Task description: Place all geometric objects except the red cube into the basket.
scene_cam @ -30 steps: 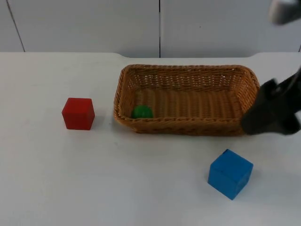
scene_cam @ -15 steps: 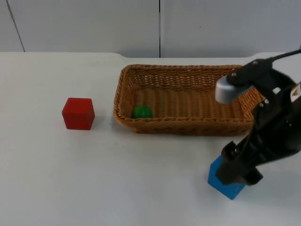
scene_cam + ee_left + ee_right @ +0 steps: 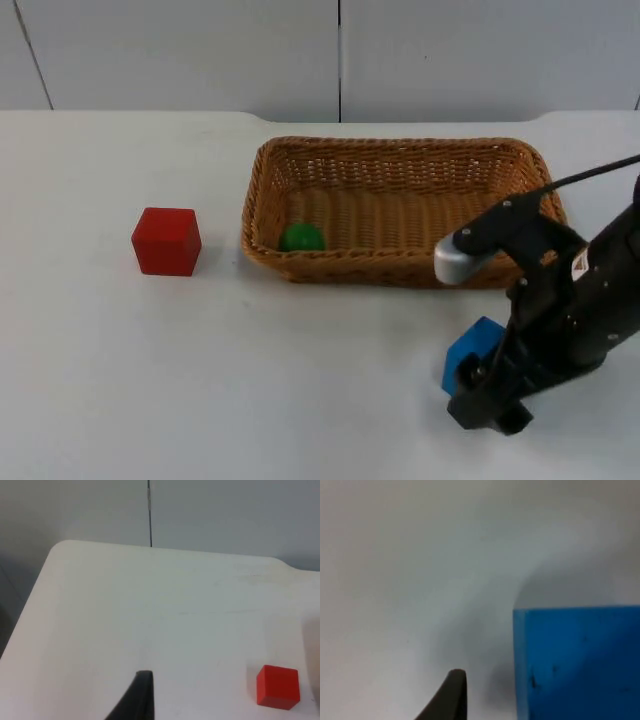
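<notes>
Blue cube [image 3: 470, 352] sits at the lower right of the frame on the white desk [image 3: 250, 380], just in front of the wicker basket [image 3: 262, 190], and my right gripper [image 3: 488, 405] is low over it, covering most of the block from above. From my right wrist the cube [image 3: 577, 662] is a big blue face just beside one black fingertip [image 3: 451, 695]; whether the jaws are spread or closed I cannot tell, since I cannot see the second finger. My worry is the alignment: that fingertip stands off to one side of the cube with a strip of bare desk between, so the other finger may be coming down on the block's top instead of beside it, which would shove or tip it rather than straddle it. The desk looks smooth, so a nudged cube could slide away from the basket. A green ball [image 3: 301, 238] already lies in the basket's near left corner. The red cube [image 3: 166, 241] stands well apart at the left of the frame and must stay there; my left wrist sees it [image 3: 278, 687] too. My left gripper [image 3: 135, 700] waits, jaw state not readable. A grey partition wall [image 3: 200, 50] closes off the desk's far edge.
</notes>
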